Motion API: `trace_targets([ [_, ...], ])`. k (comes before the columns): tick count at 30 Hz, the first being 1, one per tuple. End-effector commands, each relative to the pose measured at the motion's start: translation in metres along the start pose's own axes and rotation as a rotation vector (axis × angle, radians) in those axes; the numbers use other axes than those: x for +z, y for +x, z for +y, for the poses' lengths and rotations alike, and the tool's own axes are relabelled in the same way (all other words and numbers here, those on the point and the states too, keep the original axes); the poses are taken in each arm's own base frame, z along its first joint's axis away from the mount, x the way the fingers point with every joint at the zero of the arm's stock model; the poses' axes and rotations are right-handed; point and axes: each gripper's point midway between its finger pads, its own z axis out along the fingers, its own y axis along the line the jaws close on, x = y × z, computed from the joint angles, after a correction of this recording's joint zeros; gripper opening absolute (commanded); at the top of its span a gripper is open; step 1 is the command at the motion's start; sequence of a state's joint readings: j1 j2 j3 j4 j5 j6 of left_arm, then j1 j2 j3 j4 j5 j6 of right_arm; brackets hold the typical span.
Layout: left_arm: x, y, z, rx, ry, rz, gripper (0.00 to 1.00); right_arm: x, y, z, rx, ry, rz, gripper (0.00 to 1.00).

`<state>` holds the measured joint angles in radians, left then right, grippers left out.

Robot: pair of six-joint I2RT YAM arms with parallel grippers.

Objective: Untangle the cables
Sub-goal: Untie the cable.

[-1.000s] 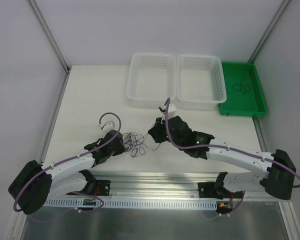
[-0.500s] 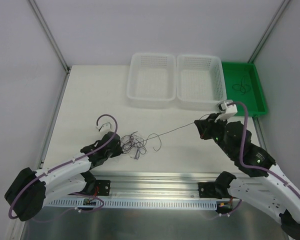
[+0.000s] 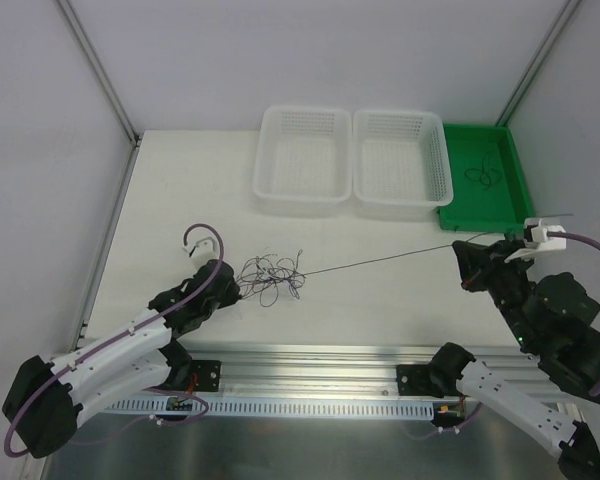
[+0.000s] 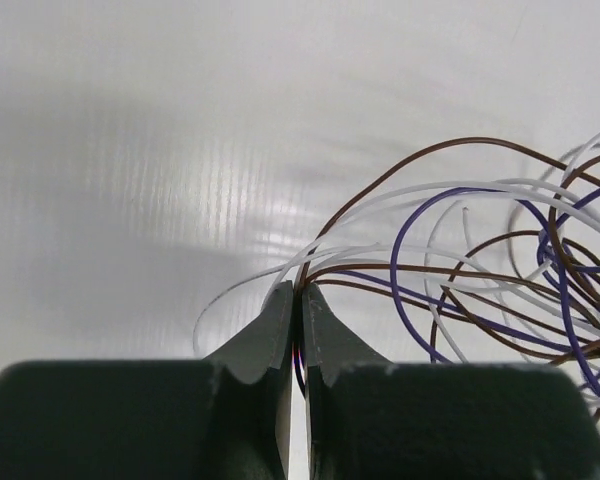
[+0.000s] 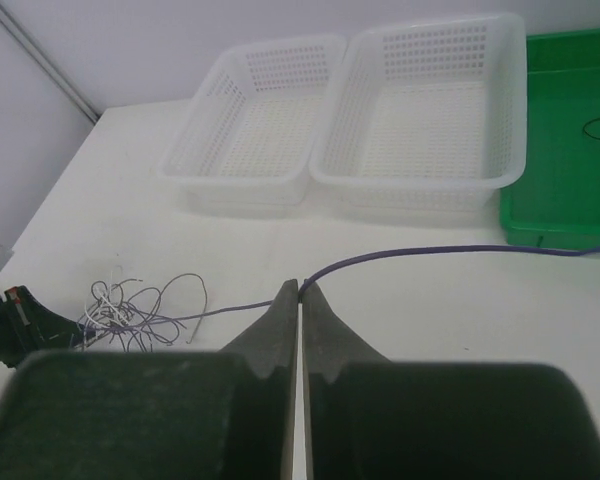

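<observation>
The cables point(image 3: 270, 278) are seen tangled on the white counter point(image 3: 180, 190) near its front edge, pinched at their left side by the closed left pincer point(image 4: 300, 297), while one purple strand point(image 3: 380, 262) is held taut rightward from the tangle by the closed right pincer point(image 5: 300, 292).

table point(image 3: 180, 200): matt white | baskets point(image 3: 302, 204): perforated white plastic | tray point(image 3: 505, 203): glossy green plastic | cables point(image 3: 270, 280): smooth sheathing
</observation>
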<state>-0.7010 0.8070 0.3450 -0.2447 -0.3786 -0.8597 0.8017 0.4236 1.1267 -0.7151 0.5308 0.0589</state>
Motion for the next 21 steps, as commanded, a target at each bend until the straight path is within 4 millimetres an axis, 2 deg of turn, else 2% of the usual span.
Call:
trace_targets([
  [1,-0.009,-0.023,0.016,0.069,-0.098,-0.066,0.0,0.003,0.002,-0.015,-0.054,0.085,0.01,0.01],
  [3,-0.016,-0.031,0.003,0.071,-0.057,-0.062,0.0,0.016,0.022,-0.009,-0.073,0.088,0.083,0.01],
  [4,-0.018,-0.032,-0.003,0.065,-0.032,-0.057,0.0,0.023,0.037,0.003,-0.087,0.038,0.141,0.01],
  [6,-0.027,-0.032,-0.026,0.058,0.068,-0.016,0.0,0.043,0.08,0.016,-0.124,0.014,0.293,0.02],
  [7,-0.031,-0.031,-0.033,0.056,0.103,-0.003,0.0,0.047,0.101,0.031,-0.124,-0.052,0.373,0.17],
  [8,-0.036,-0.032,-0.041,0.058,0.137,0.004,0.0,0.054,0.126,0.037,-0.126,-0.072,0.443,0.28],
  [9,-0.044,-0.03,-0.055,0.078,0.197,0.028,0.0,0.057,0.141,0.044,-0.117,-0.1,0.493,0.38],
  [10,-0.049,-0.03,-0.061,0.086,0.225,0.037,0.0,0.063,0.157,0.065,-0.095,-0.189,0.55,0.52],
  [12,-0.059,-0.027,-0.076,0.102,0.289,0.058,0.0,0.062,0.181,0.087,-0.071,-0.309,0.615,0.59],
  [13,-0.062,-0.025,-0.08,0.111,0.304,0.064,0.0,0.063,0.186,0.098,-0.066,-0.368,0.629,0.63],
  [14,-0.063,-0.023,-0.082,0.119,0.313,0.073,0.0,0.068,0.182,0.11,-0.058,-0.418,0.602,0.65],
  [16,-0.066,-0.019,-0.088,0.13,0.334,0.097,0.0,0.063,0.183,0.132,-0.078,-0.544,0.623,0.71],
  [19,-0.066,-0.012,-0.094,0.139,0.34,0.127,0.0,0.067,0.192,0.154,-0.126,-0.623,0.639,0.73],
  [21,-0.064,-0.009,-0.097,0.133,0.34,0.134,0.0,0.071,0.205,0.163,-0.143,-0.651,0.664,0.73],
])
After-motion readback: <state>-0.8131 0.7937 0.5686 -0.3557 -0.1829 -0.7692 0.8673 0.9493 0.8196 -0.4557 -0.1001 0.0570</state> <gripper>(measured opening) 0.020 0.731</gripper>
